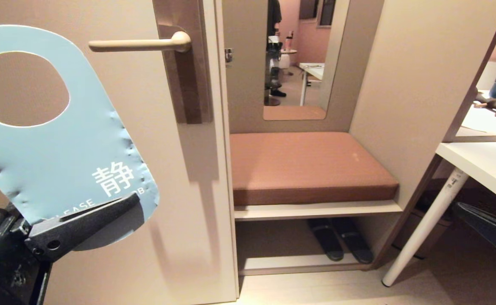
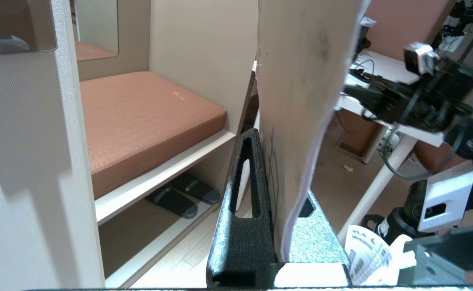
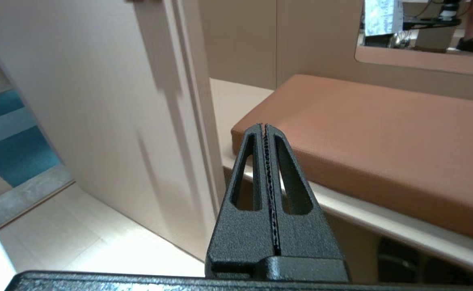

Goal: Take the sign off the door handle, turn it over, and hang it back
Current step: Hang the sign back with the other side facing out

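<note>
The sign (image 1: 61,144) is off the door handle (image 1: 137,44) and stands up at the lower left of the head view. Its blue face with white lettering is toward the head camera, and its oval hole is at the top, left of and a little below the lever. My left gripper (image 1: 123,207) is shut on the sign's lower end. In the left wrist view the sign (image 2: 301,81) rises almost edge-on between the jaws of the left gripper (image 2: 271,157), pale face showing. My right gripper (image 3: 265,127) is shut on nothing, low at the far right, by the white desk.
The lever sits on a brown-grey plate (image 1: 188,76) near the door's edge. Right of the door are a bench with a brown cushion (image 1: 307,165), a mirror (image 1: 294,59), and dark slippers (image 1: 341,243) underneath. A white desk (image 1: 481,165) stands at the far right.
</note>
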{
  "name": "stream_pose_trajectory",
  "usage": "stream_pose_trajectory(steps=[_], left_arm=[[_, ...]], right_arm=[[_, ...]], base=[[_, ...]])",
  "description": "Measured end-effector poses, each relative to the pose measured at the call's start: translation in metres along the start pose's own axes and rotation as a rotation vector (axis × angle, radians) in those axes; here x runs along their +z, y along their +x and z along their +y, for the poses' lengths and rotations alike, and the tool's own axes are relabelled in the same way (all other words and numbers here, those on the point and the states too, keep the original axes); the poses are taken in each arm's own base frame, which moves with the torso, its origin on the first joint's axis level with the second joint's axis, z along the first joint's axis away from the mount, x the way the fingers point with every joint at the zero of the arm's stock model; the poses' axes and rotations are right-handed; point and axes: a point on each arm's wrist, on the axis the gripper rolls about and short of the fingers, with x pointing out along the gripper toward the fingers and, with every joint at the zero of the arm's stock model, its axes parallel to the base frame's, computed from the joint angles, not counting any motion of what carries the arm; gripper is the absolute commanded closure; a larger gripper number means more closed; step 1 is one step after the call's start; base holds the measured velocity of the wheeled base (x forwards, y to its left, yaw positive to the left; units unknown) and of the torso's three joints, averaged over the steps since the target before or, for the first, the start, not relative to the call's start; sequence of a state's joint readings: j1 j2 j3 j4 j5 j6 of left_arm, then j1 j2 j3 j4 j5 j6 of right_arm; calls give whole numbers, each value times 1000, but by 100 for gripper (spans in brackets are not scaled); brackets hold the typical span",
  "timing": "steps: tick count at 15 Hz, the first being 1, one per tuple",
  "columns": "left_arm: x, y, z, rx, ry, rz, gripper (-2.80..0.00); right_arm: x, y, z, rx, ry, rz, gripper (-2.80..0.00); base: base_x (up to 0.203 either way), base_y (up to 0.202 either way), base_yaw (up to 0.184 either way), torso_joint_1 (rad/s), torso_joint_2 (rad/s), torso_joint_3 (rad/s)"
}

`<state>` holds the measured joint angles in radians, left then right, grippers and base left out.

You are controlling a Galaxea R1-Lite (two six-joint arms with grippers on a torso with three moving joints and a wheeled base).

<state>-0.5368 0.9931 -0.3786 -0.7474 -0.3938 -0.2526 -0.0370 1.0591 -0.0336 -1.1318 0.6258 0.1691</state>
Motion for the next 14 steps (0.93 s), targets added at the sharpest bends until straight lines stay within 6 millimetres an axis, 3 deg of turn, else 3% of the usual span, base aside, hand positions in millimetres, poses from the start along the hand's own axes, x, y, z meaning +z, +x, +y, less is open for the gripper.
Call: stream_pose_trajectory(steps=[9,14], left_arm=[[-9,-4,0,13,-21,51,0],[-11,-6,0,15,-22,55,0]], right_arm=[[-37,-59,28,-390,-1,143,0],[-59,-80,33,-616,-19,271,0]], base=[[0,0,0,0,0,0],[0,0,0,0,0,0]])
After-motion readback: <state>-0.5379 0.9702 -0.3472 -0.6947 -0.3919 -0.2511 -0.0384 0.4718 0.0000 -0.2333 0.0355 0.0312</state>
